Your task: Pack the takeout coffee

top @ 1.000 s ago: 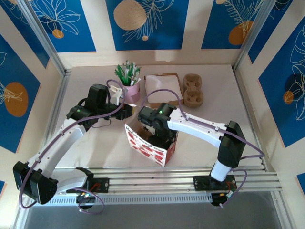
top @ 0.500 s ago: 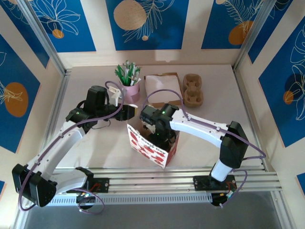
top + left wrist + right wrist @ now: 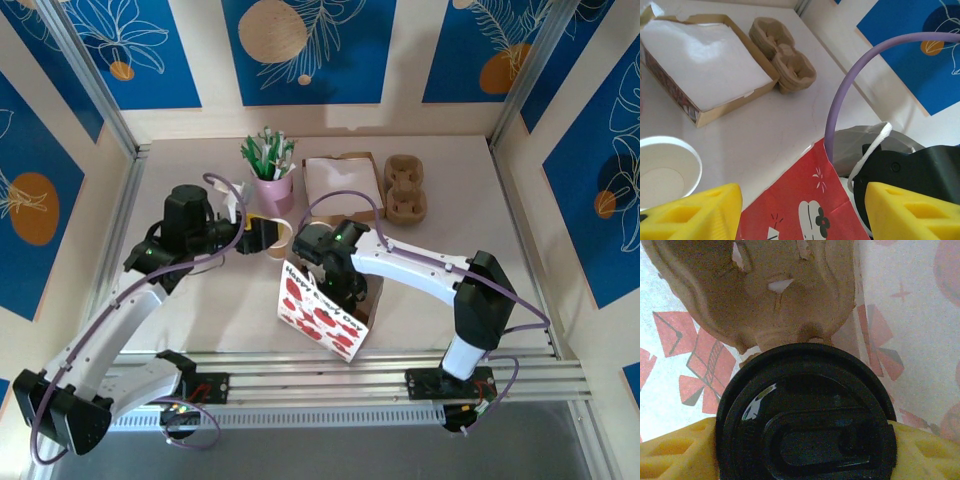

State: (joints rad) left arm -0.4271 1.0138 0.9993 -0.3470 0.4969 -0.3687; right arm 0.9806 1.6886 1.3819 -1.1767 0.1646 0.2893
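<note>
The left pincer (image 3: 800,215) stands open, its 2 yellow fingertips (image 3: 690,215) wide apart over a red paper bag (image 3: 790,217). A paper cup (image 3: 662,172) with white rim stands on the counter (image 3: 790,115), near the left fingertip. Farther back, a shallow box (image 3: 705,65) of white paper lies just beside a pulp carrier (image 3: 782,57). A purple cable (image 3: 850,85) arches above the bag

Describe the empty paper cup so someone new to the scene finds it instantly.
Start at the pink cup of sticks at the table's back left. Just in front of it, toward the red-and-white bag, stands the paper cup. Unlike the pink one it is empty, with a white rolled rim and pale inside.
</note>
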